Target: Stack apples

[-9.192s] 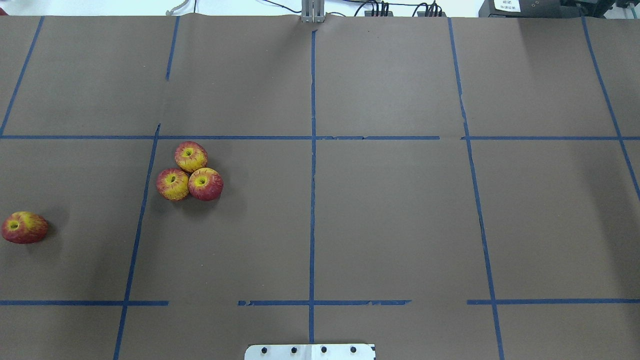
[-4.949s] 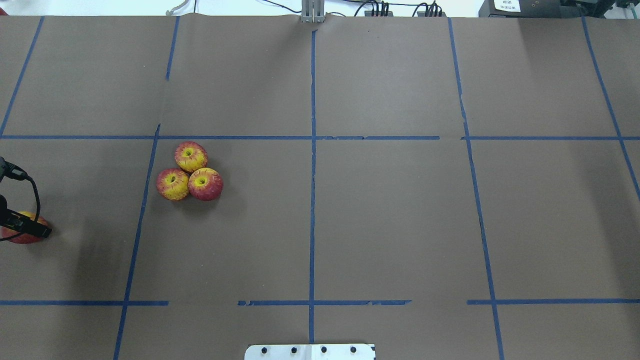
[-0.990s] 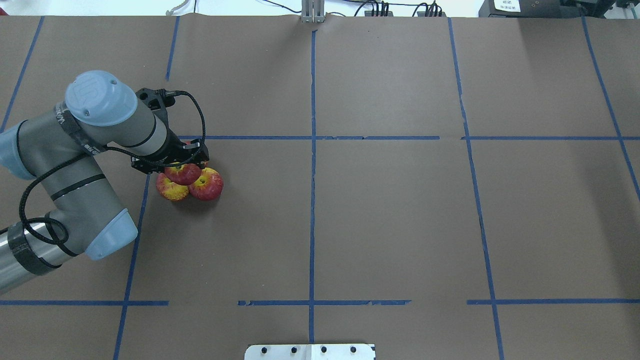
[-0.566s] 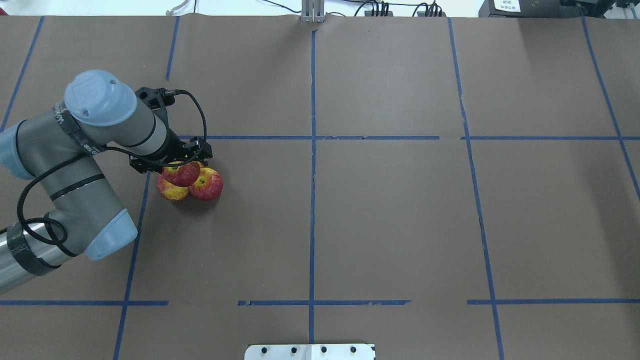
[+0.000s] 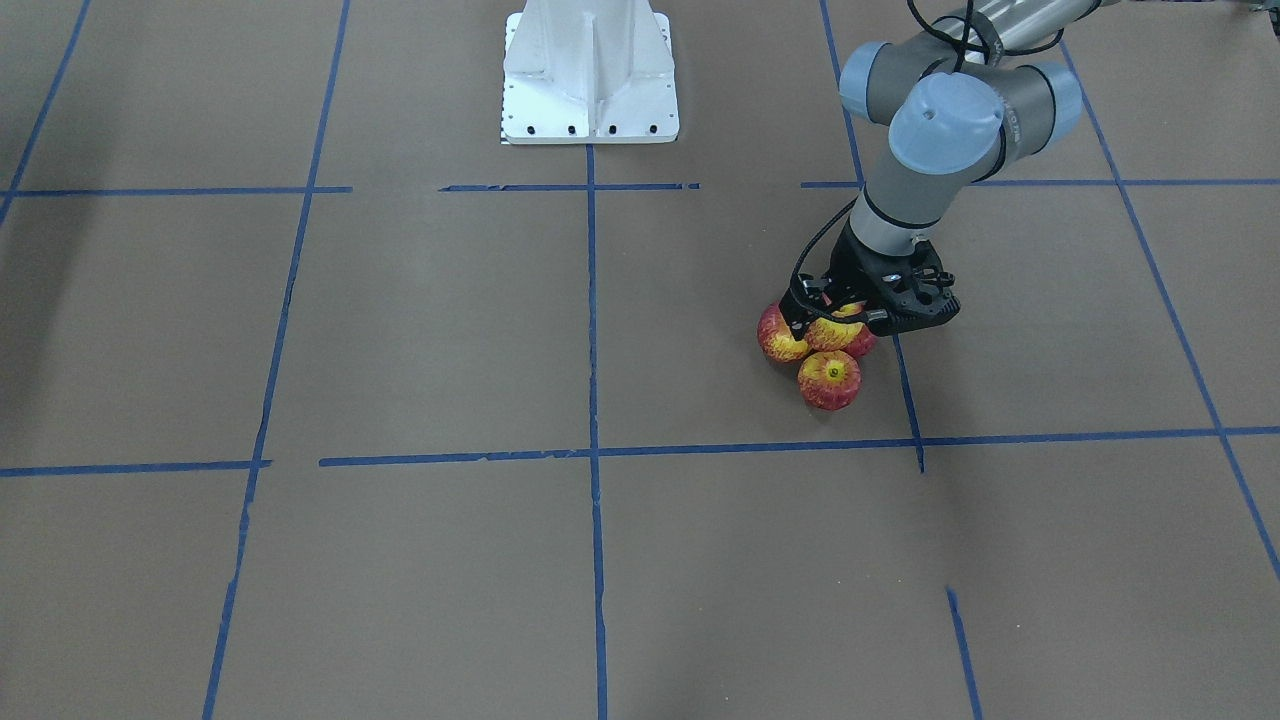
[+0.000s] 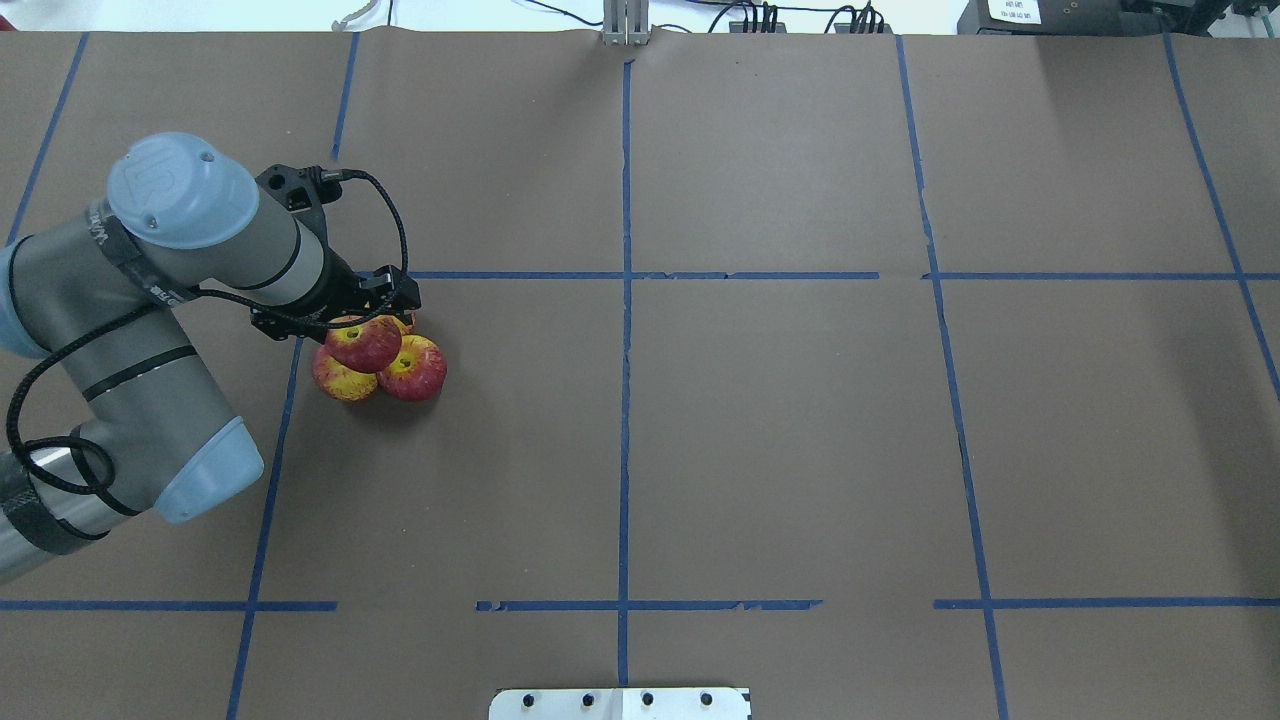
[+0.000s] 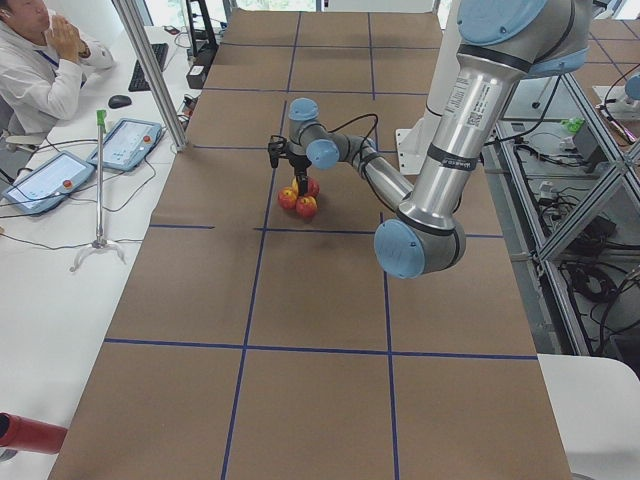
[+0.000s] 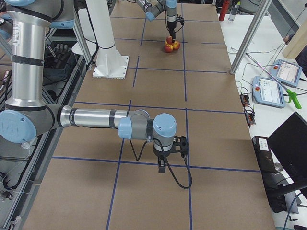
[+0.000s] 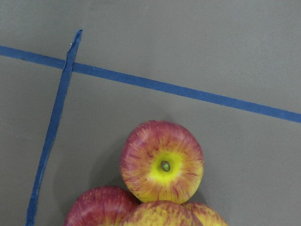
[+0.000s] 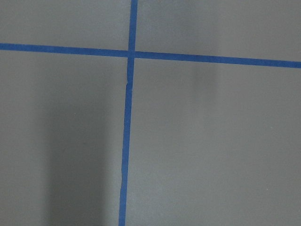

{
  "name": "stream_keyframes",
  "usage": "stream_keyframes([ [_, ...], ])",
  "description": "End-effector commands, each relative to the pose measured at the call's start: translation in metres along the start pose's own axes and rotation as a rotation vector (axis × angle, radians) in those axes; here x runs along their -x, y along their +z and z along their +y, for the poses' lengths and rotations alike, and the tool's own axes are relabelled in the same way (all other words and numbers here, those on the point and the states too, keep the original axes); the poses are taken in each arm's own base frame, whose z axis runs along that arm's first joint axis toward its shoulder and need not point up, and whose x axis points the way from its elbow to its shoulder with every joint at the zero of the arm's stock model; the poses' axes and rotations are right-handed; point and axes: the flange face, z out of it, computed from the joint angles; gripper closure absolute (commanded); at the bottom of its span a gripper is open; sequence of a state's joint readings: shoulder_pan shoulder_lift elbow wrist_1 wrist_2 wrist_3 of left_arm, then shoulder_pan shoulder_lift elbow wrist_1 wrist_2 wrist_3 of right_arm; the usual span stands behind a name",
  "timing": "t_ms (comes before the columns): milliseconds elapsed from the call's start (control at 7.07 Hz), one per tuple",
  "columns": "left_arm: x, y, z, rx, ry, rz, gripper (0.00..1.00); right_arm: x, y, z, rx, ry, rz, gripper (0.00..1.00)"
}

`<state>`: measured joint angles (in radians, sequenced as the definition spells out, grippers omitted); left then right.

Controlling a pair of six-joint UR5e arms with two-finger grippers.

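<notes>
Shows 1 apple (image 6: pixel 363 343) atop 3 apples (image 6: pixel 412 370) at 9 o'clock on table (image 6: pixel 800 450), under left gripper (image 5: pixel 838 321). Left gripper released; cannot tell whether right gripper (image 8: pixel 163 167) clenched or released.

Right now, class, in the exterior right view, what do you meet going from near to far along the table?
First the right gripper, then the white robot base, then the apples.

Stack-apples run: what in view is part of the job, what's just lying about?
Job: top apple; far apple; near-left apple; near-right apple; left hand above them.
Lying about: tablet; mouse; red cylinder; right hand, away from the apples.
</notes>
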<state>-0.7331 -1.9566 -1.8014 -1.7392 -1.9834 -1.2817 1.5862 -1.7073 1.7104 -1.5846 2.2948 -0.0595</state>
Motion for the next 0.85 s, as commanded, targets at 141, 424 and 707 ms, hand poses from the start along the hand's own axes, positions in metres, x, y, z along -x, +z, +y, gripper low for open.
stream_keyframes([
  [141,0.021,-0.091,-0.017,-0.082,0.020,0.019,0.00,0.000,0.000,0.000,0.000,0.000,0.000,0.00],
  [424,0.045,-0.149,-0.037,-0.135,0.098,-0.015,0.00,0.000,0.000,0.000,0.000,0.000,0.000,0.00],
  [707,0.114,-0.150,-0.036,-0.073,0.228,-0.053,0.00,0.000,0.000,0.000,0.000,0.001,0.000,0.00],
])
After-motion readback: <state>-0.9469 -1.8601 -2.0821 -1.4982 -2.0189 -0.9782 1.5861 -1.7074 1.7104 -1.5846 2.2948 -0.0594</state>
